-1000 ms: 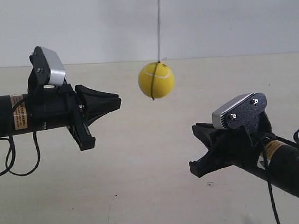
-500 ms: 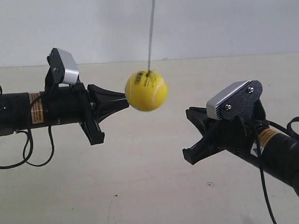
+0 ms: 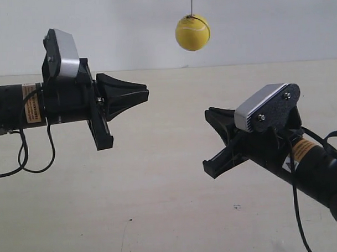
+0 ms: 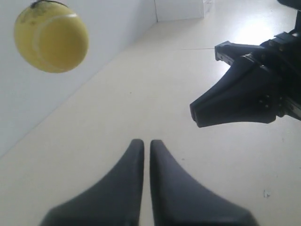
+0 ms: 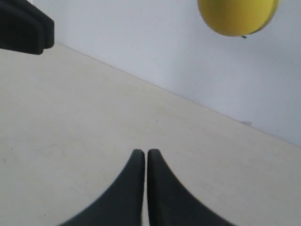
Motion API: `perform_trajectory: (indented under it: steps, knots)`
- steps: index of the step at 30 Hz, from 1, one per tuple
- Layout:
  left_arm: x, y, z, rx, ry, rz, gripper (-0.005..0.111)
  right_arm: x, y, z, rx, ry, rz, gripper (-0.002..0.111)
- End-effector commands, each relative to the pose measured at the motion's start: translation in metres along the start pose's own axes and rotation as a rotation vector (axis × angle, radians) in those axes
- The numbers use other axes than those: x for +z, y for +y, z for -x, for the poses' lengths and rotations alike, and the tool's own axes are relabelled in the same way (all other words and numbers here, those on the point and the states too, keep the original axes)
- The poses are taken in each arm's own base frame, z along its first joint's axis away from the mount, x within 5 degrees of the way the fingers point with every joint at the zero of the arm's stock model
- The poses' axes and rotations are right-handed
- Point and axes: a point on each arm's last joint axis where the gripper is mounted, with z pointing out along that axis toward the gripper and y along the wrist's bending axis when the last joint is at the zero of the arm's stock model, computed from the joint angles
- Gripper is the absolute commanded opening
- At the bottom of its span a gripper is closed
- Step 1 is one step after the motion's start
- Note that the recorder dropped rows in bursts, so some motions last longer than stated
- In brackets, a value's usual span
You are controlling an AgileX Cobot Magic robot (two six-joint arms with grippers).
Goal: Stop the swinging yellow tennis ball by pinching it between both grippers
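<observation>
Dangling yellow tennis ball [image 3: 192, 32], string [image 3: 192, 2] seemingly cropped

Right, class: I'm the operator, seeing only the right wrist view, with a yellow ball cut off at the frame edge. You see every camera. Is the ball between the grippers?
Observer: No. In the exterior view the ball hangs higher than the gripper at that view's left and the gripper at its right, touching neither.
Operator: Hangs from what?
Observer: A thin string running up out of frame.
Operator: Is the left gripper open?
Observer: No, the left gripper is shut.
</observation>
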Motion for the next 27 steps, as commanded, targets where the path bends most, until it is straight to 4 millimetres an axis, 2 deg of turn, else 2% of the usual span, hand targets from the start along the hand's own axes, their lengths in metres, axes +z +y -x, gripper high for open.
perform_trajectory:
  steps: [1, 7, 16, 27]
  knots:
    - [-0.001, -0.003, 0.009, 0.037, -0.019, -0.022, 0.005, 0.001, 0.001, 0.002, -0.012, -0.022, 0.006, 0.0]
    - [0.001, -0.006, 0.012, 0.042, -0.041, -0.046, 0.005, 0.001, 0.001, 0.001, -0.012, -0.015, 0.007, 0.0]
    - [0.023, -0.032, 0.018, 0.126, -0.031, -0.12, 0.005, 0.001, 0.001, 0.001, -0.008, -0.013, 0.007, 0.0]
    - [0.028, -0.035, 0.018, 0.148, -0.015, -0.109, 0.005, 0.001, 0.001, 0.002, -0.006, -0.019, 0.008, 0.0]
